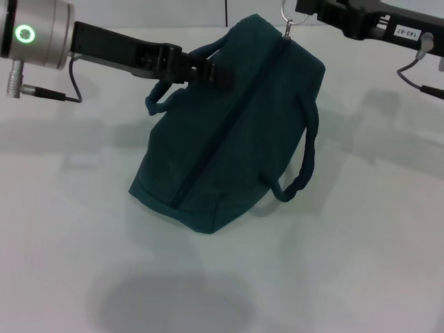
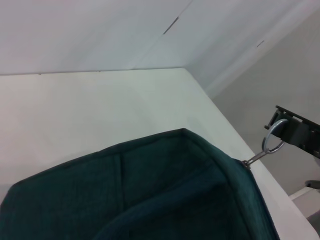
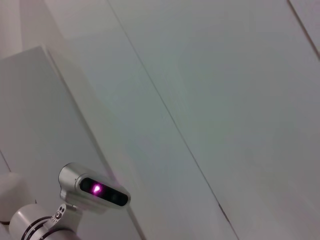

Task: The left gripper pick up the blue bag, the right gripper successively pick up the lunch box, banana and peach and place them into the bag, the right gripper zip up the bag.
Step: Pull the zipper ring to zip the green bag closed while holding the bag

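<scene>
Your left gripper (image 1: pixel 220 75) is closing on the dark blue fabric bag's (image 1: pixel 229 132) handle. Your right gripper (image 1: pixel 305 10) grips its metal zipper ring (image 1: pixel 287 14); the bag is zipped.

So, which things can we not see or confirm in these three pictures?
- Inside of the dark blue fabric bag: hidden in head and left wrist views by its own closed cloth; lunch box, banana and peach are visible nowhere.
- Right gripper: cut off by the head view's top edge, above the metal zipper ring.
- Right wrist view: shows wall panels and part of the other robot arm, no bag.
- Left gripper: fingers against the dark bag handle, grip unclear.
</scene>
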Motion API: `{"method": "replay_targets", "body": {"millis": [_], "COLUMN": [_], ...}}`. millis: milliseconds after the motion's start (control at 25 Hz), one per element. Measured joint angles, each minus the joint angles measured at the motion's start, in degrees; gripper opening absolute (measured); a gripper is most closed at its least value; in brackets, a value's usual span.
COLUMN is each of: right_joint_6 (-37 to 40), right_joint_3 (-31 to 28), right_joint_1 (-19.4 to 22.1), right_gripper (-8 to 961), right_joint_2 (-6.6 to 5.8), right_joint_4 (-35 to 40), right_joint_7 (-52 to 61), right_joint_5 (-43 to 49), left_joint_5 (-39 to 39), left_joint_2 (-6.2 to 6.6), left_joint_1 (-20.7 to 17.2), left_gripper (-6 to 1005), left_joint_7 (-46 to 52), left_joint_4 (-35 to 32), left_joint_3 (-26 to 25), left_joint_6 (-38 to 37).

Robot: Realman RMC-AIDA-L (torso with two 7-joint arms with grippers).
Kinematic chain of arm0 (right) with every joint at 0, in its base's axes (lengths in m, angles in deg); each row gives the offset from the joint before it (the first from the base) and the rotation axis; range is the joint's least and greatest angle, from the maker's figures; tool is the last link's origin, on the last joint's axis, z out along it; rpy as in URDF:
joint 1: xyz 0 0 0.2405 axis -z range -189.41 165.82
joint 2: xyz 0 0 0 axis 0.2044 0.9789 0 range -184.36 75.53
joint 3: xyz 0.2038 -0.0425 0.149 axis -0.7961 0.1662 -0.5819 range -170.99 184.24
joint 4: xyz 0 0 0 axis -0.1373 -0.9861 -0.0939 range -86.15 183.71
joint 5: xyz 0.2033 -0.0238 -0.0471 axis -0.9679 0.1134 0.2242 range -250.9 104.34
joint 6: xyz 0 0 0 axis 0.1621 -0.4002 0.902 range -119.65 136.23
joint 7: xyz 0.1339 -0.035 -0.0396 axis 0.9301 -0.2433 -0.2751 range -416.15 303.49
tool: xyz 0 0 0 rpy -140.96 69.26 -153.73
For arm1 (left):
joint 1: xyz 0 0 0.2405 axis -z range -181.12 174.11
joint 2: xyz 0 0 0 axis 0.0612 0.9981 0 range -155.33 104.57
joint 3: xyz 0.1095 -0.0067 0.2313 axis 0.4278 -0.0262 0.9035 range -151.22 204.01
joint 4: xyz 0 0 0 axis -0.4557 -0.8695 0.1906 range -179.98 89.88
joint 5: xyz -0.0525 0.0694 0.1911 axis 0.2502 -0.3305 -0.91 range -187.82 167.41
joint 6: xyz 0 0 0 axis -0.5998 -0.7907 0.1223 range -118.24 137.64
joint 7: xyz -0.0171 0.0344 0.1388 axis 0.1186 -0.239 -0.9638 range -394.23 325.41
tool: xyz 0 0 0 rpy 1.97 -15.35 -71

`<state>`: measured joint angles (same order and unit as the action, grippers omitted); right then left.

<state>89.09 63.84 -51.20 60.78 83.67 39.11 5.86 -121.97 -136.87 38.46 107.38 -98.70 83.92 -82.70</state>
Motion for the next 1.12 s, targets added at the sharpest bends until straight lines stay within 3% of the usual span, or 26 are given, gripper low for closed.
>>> {"method": "replay_targets", "body": {"millis": [80, 560, 760, 1000, 1120], "right_joint_6": [0.4, 0.8, 1.1, 2.2, 2.5], "right_joint_3": [0.0, 0.0, 0.0, -0.1, -0.6], "right_joint_1": [0.3, 1.4, 1.8, 2.1, 2.5], "right_gripper": [37, 40, 42, 43, 44], "right_joint_2": [0.01, 0.12, 0.12, 0.08, -0.01], "right_joint_4": [0.0, -0.2, -1.3, -3.6, -4.2], "right_joint_7": [0.0, -0.6, -0.6, -0.6, -0.6], "right_joint_5": [-0.4, -1.6, -3.0, -4.0, -4.5], "left_joint_5": [-0.1, 0.4, 1.8, 6.6, 7.0], "left_joint_2": [-0.24, -1.3, -1.99, -3.28, -3.55], "left_joint_1": [0.0, -0.2, -0.3, -2.2, -2.6], "left_gripper": [654, 450, 213, 69, 52], "left_joint_7": [0.0, -0.1, -0.4, -4.1, -6.0], "left_joint_4": [0.3, 3.2, 4.2, 4.3, 4.3], "left_joint_3": [-0.1, -1.3, -2.3, -2.4, -2.2], "left_joint_6": [0.0, -0.3, -0.5, -0.7, -1.2]}}
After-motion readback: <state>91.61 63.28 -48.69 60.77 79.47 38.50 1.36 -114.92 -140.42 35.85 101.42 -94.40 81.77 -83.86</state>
